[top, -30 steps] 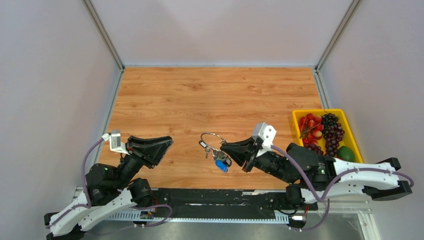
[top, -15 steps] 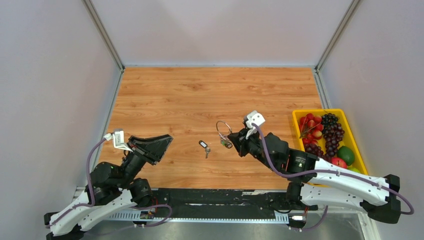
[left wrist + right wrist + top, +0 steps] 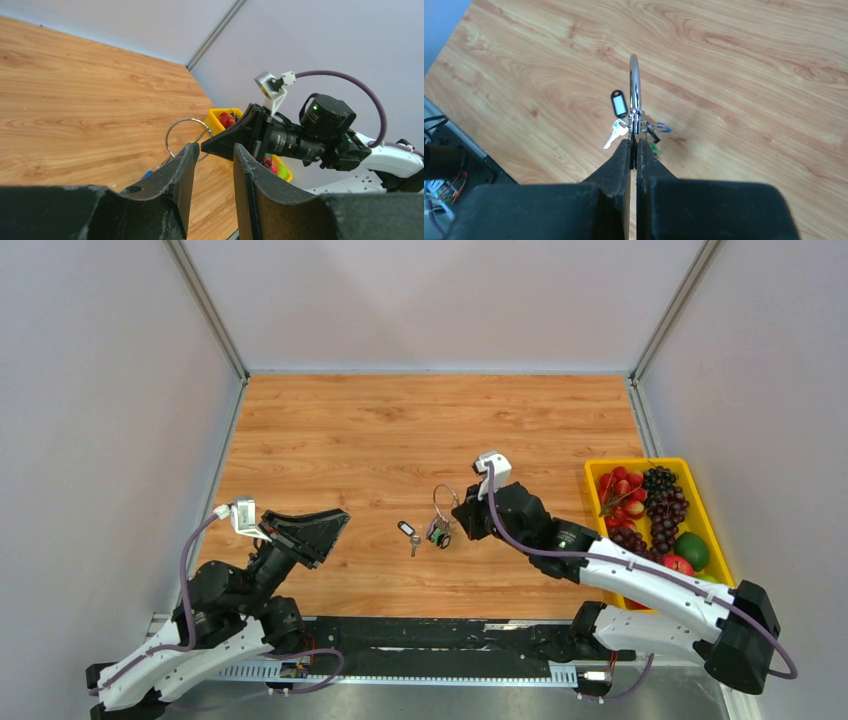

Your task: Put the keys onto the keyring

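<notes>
My right gripper [image 3: 460,519] is shut on the keyring [image 3: 446,501], a thin silver wire ring held upright near the table's middle. In the right wrist view the gripper [image 3: 634,148] pinches the ring's lower edge and the ring [image 3: 634,82] shows edge-on. Keys with green and blue tags [image 3: 438,534] hang from it at the table; the blue tag [image 3: 663,128] shows beside the jaws. A key with a black tag [image 3: 407,530] lies on the wood just left of the ring, apart from it; it also shows in the right wrist view [image 3: 617,104]. My left gripper [image 3: 337,521] is open and empty, and in its own view [image 3: 216,147] it faces the ring [image 3: 186,138].
A yellow tray [image 3: 641,462] with grapes, strawberries and a green fruit stands at the right edge. Grey walls enclose the wooden table [image 3: 400,430] on three sides. The tray's corner shows behind the right gripper in the left wrist view [image 3: 216,116].
My right gripper took the ring with its tagged keys off the table, carried it farther back, then lowered it slightly leftward. The black-tagged key stayed behind. The left arm barely moved.
</notes>
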Motion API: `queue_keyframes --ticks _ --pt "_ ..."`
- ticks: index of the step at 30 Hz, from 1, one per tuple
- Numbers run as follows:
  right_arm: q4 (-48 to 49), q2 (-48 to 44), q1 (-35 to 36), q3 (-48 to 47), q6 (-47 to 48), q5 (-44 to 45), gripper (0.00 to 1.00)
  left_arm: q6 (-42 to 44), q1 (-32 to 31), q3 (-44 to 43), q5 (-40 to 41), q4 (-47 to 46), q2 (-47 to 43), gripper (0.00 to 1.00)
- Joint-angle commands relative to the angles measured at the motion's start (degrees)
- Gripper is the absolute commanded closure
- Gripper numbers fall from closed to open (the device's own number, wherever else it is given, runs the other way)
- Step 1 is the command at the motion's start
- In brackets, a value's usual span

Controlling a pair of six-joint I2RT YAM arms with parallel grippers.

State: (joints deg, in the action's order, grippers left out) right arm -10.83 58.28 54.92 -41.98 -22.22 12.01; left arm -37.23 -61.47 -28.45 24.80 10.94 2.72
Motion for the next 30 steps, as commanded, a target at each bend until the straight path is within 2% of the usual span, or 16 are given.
queue_keyframes --ticks 1,2,4,5,8,16,20,26,30 --pt "7.69 2.86 -5.58 1.6 -4.0 -3.65 1.0 1.49 0.12 -2.47 0.19 -0.13 0.66 0.58" --pt "7.68 3.49 -7.68 3.0 -5.03 -4.07 0.92 1.48 0.12 -2.42 0.13 -0.09 0.56 0.58" --pt "7.71 4.37 -11.9 6.22 -7.01 -4.97 0.58 1.54 0.08 -2.36 0.17 0.26 0.49 0.58" --pt "7.63 4.47 -13.59 7.41 -7.35 -4.97 0.5 1.68 0.09 -2.34 0.26 0.5 0.47 0.58" --pt "7.41 2.79 -15.0 9.51 -7.04 -2.4 0.41 1.95 0.12 -2.01 0.72 0.26 0.56 0.58" --pt "6.19 -0.88 -15.01 7.15 -5.34 -2.04 0.39 2.42 0.09 -1.72 0.63 -0.45 1.32 0.58" --pt "6.17 1.42 -14.93 5.53 -5.41 -5.75 0.46 2.09 0.08 -1.19 0.56 -0.73 1.31 0.58" --pt "8.85 8.51 -13.07 4.27 -5.91 -9.55 0.66 2.26 0.12 -1.17 0.86 -0.66 1.4 0.58" --pt "11.18 12.7 -11.63 3.43 -8.47 -9.75 0.62 2.24 0.12 -1.13 0.66 -0.62 1.57 0.58"
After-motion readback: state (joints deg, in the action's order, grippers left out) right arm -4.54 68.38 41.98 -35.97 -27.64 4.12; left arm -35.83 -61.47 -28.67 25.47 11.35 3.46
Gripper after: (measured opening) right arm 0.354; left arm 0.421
